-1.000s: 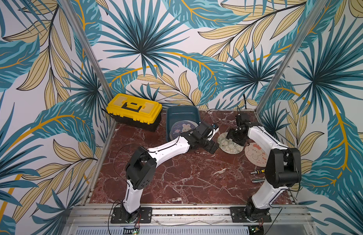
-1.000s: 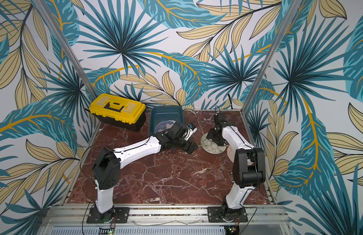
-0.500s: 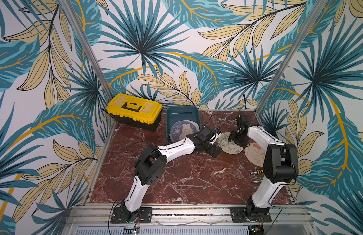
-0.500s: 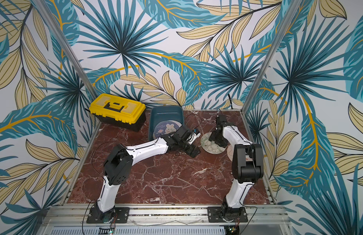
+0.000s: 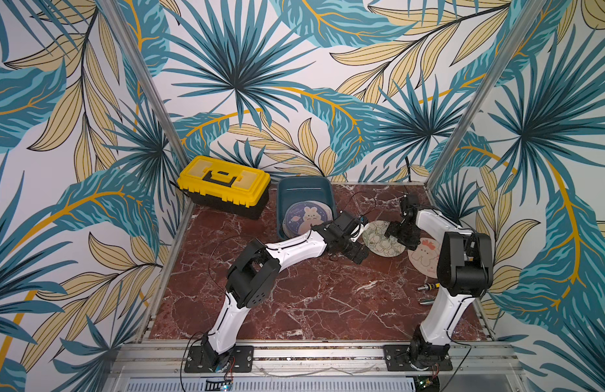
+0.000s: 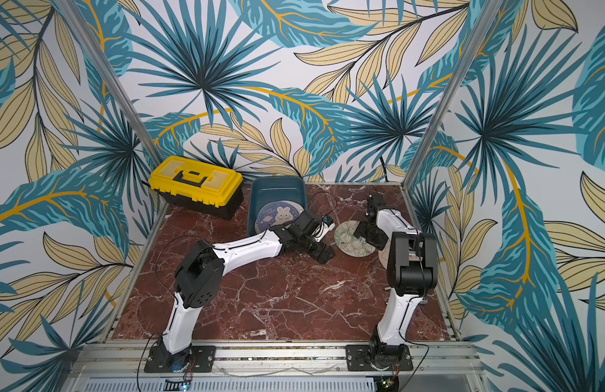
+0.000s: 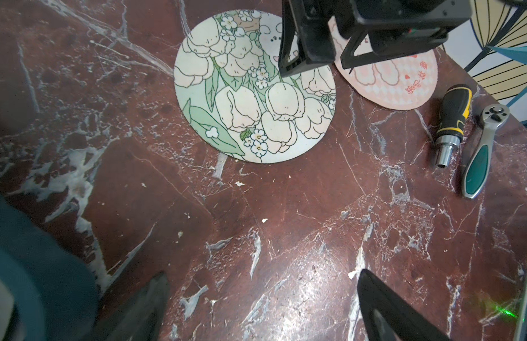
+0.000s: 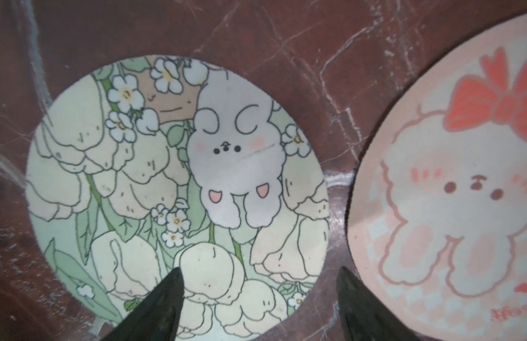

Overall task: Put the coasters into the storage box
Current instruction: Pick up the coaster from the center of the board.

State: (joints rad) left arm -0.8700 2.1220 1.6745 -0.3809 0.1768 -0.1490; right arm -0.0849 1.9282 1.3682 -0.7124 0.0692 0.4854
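Right claw [image 8: 260, 301], jaws apart, over the floral coaster [image 8: 123, 192]; pink coaster [image 8: 448, 206] just beside; left claw [image 7: 262, 277] spread.

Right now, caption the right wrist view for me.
Open right gripper poised over the rim of the floral coaster; pink bunny coaster lies apart beside it.

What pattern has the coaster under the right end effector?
The coaster shows cream tulips and a white bunny on green; right wrist view clearest.

Two white-and-black arms stretch away from their bases and bend toward each other. The left end effector [image 7: 262, 273] sits low over the counter, jaws spread wide, holding nothing. The right end effector [image 8: 259, 270] points downward, jaws apart, holding nothing
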